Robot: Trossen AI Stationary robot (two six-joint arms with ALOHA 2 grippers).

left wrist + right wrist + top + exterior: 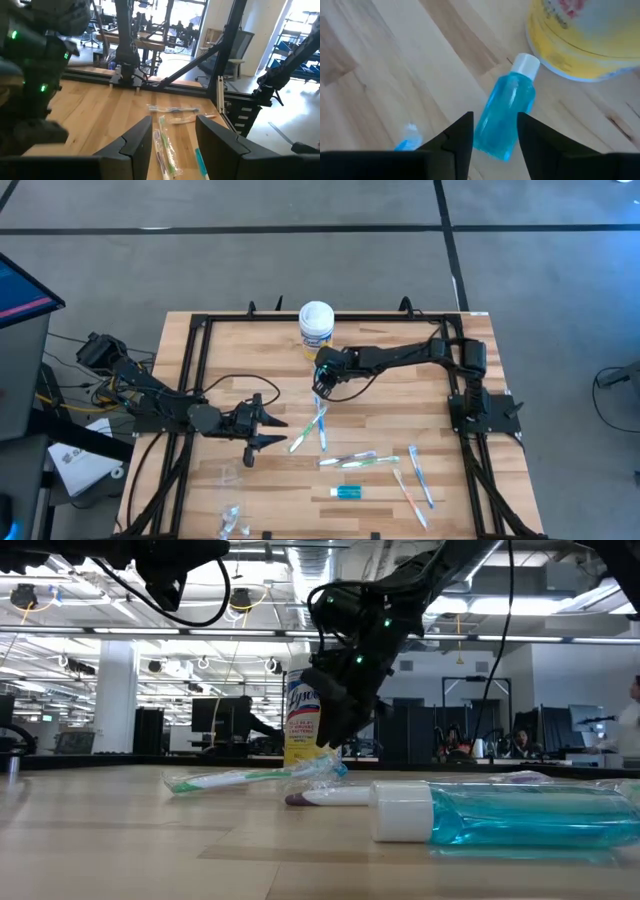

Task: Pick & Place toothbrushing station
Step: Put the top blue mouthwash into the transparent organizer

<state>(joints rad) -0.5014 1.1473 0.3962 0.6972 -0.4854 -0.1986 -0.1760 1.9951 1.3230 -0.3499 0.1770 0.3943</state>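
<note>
Right hand (pixel 494 131), fingers parted, straddles blue bottle (pixel 504 116).

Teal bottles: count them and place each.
2. One teal bottle lies among the loose toothbrushes; the other beside the yellow canister, under the right gripper. More may be hidden.

Grey floor (pixel 300 270) around the table; office chairs (pixel 235 62), ceiling lights (pixel 120 600) behind.

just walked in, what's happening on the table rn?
Toothbrush sorting run. The right gripper hangs open just above a small blue bottle with a white cap lying beside the yellow wipes canister. The left gripper waits open near the table's left side, holding nothing. Wrapped toothbrushes and another blue bottle lie scattered across the front of the table.
</note>
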